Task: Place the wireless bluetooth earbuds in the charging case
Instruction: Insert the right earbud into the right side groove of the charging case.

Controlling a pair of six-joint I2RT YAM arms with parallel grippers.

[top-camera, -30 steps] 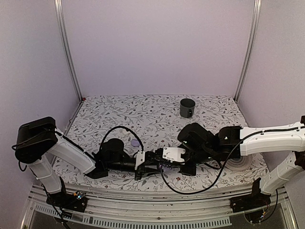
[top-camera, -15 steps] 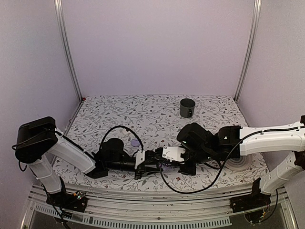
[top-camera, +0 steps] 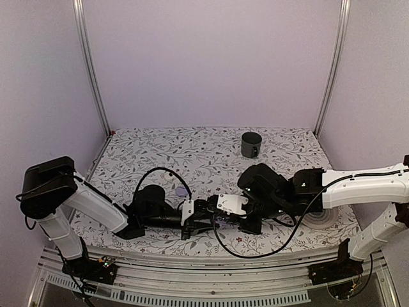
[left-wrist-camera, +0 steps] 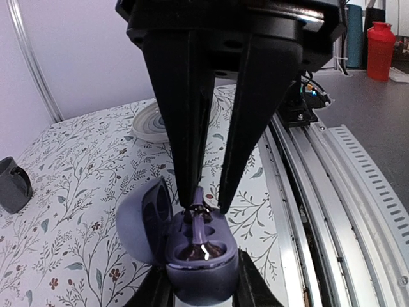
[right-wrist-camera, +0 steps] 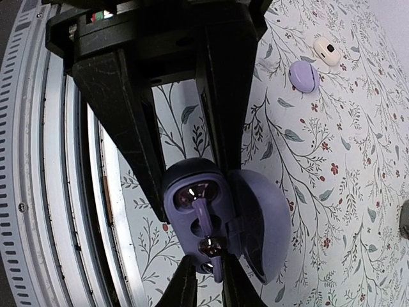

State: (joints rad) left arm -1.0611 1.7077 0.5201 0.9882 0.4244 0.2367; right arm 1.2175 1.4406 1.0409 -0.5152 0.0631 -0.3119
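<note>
My left gripper (left-wrist-camera: 201, 289) is shut on the body of the charging case (left-wrist-camera: 203, 272), a glossy purple shell held just above the table near its front edge (top-camera: 219, 220). Its lid (left-wrist-camera: 144, 220) stands open to one side. One earbud (left-wrist-camera: 195, 251) sits in the near socket with its stem lying across the insert. A second earbud (right-wrist-camera: 214, 246) rests at the far socket, its stem pointing out between the tips of my right gripper (right-wrist-camera: 209, 272). Those tips stand narrowly open, with a small gap on either side of the stem.
A dark mug (top-camera: 250, 144) stands at the back right. A flat lilac disc (right-wrist-camera: 304, 75) and a white round piece with a dark centre (right-wrist-camera: 324, 50) lie behind the left arm. A white ringed dish (top-camera: 323, 220) sits under the right arm. Metal rails (left-wrist-camera: 319, 211) border the near edge.
My right gripper's jaws have parted a little around the second earbud's stem. The left gripper and the case have stayed put.
</note>
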